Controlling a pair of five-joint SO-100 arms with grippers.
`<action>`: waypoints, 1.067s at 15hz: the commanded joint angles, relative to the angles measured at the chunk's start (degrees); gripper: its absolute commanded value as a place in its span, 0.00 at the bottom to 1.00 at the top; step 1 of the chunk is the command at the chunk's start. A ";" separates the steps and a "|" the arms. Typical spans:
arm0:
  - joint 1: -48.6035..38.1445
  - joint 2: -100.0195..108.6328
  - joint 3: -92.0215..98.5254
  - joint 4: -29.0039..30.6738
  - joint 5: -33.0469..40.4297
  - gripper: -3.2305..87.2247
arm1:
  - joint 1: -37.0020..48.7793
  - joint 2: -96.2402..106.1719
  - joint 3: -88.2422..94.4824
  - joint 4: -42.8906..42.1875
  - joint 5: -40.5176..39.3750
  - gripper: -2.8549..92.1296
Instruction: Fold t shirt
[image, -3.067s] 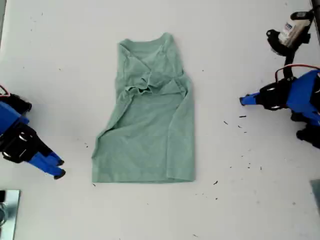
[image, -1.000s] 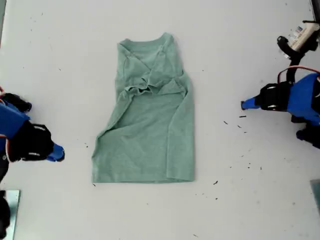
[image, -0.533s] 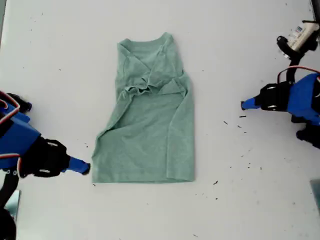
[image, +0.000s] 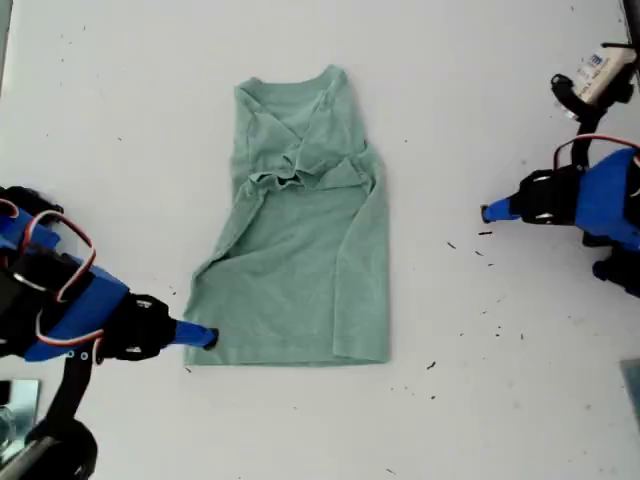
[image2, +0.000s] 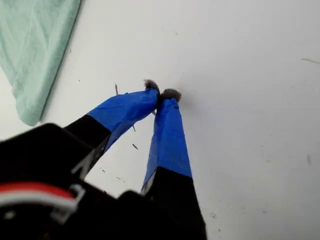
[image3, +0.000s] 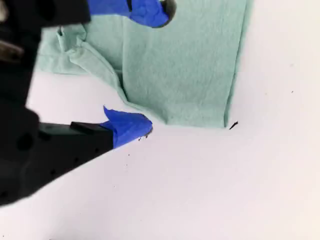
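The sage-green t shirt (image: 300, 230) lies partly folded on the white table, neckline toward the exterior view's top and sleeves bunched inward over the chest. My second gripper (image: 200, 336) is open at the shirt's hem corner on the exterior view's lower left. In the second wrist view one fingertip (image3: 150, 11) is over the t shirt (image3: 190, 65) and the other fingertip (image3: 127, 127) is on the table just off the hem, so the second gripper (image3: 142, 70) straddles the corner. My first gripper (image: 487, 211) (image2: 161, 94) is shut on nothing, apart from the t shirt (image2: 35, 50).
Small dark specks (image: 480, 250) dot the white table (image: 480, 400) near the first arm. A white-and-black arm part (image: 592, 78) sits at the exterior view's top right. A metallic piece (image: 15, 415) shows at its lower left edge.
My second arm has swung from the exterior view's left edge rightward and down to the shirt's lower left hem corner. The first arm and the shirt have stayed put.
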 joint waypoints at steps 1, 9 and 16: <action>-0.09 0.26 8.53 -8.96 -1.05 0.35 | -1.58 0.88 2.37 0.00 1.41 0.05; -2.99 -23.55 13.45 -29.71 3.78 0.27 | -4.22 0.88 2.37 0.09 2.11 0.05; -4.31 -21.36 12.74 -27.60 2.37 0.03 | -5.01 0.88 2.20 0.62 1.93 0.05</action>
